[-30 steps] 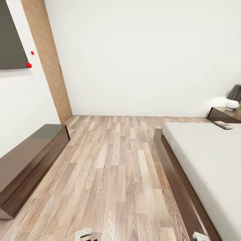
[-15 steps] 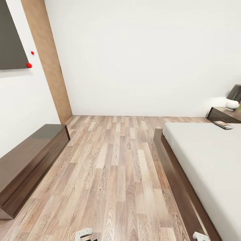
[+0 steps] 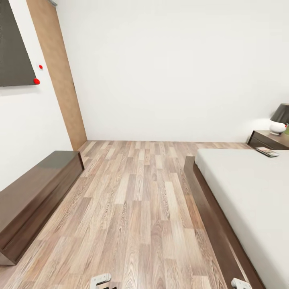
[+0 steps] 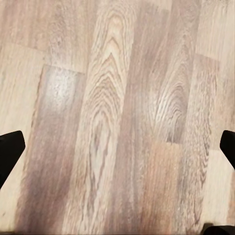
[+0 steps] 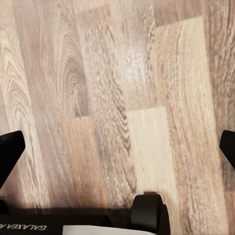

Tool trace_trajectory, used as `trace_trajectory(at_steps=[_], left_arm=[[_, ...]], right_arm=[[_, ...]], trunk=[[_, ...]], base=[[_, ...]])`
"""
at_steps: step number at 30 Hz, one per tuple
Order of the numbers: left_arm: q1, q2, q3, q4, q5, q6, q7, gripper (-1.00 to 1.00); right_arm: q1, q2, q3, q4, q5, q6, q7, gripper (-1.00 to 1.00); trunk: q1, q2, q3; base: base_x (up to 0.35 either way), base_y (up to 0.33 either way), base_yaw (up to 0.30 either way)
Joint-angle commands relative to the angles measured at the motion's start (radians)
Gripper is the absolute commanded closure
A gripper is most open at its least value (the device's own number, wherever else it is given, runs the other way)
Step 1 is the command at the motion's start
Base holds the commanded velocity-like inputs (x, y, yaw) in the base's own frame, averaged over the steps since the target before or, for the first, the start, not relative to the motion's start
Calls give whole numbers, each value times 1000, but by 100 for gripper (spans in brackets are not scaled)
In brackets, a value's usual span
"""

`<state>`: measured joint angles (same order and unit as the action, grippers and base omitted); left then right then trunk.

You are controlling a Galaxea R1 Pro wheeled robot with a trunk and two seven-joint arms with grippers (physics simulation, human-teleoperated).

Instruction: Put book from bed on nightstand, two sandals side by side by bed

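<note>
The bedroom's plank floor [image 3: 136, 208] runs ahead toward 12 o'clock, with the bed [image 3: 249, 196] along the right side from about 3 to 1 o'clock, its long axis running across to the right. A low dark cabinet [image 3: 36, 192] lines the left wall at 9 to 10 o'clock, well apart from the bed. Past the bed's far side, at 1 to 2 o'clock, stands the nightstand [image 3: 271, 139] with a lamp [image 3: 279, 116] on it. The book [image 3: 267, 151] lies on the mattress at that far corner, just beside the nightstand (too small to read its cover).

Both claws hang low over bare floor: the left claw [image 4: 117, 147] and the right claw [image 5: 117, 147] are each spread wide, holding nothing. The right arm is the nearer to the book, though it looks far beyond reach; the open floor beside the bed seems unobstructed.
</note>
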<state>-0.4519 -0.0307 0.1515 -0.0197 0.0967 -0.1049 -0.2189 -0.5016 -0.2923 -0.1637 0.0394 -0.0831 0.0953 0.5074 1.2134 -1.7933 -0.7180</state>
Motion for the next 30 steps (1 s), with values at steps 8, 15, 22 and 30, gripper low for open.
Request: trace_trajectory(at_steps=[8, 15, 22, 30], left_arm=[[-1, 0, 2, 1, 9, 1, -5, -100], [-1, 0, 3, 1, 9, 1, -5, -100], [-1, 1, 3, 1, 9, 1, -5, -100], [-1, 0, 2, 1, 9, 1, -5, -100]], right_arm=[[-1, 0, -4, 2, -9, 7, 3, -100], [-1, 16, -4, 2, -9, 7, 2, -100], [-1, 32, -5, 2, -11, 7, 3, -100], [-1, 33, -5, 1, -15, 7, 3, -100]], trunk=[[0, 0, 0], [0, 0, 0], [0, 0, 0], [0, 0, 0]], base=[[186, 0, 0], [328, 0, 0], [334, 0, 0], [334, 0, 0]])
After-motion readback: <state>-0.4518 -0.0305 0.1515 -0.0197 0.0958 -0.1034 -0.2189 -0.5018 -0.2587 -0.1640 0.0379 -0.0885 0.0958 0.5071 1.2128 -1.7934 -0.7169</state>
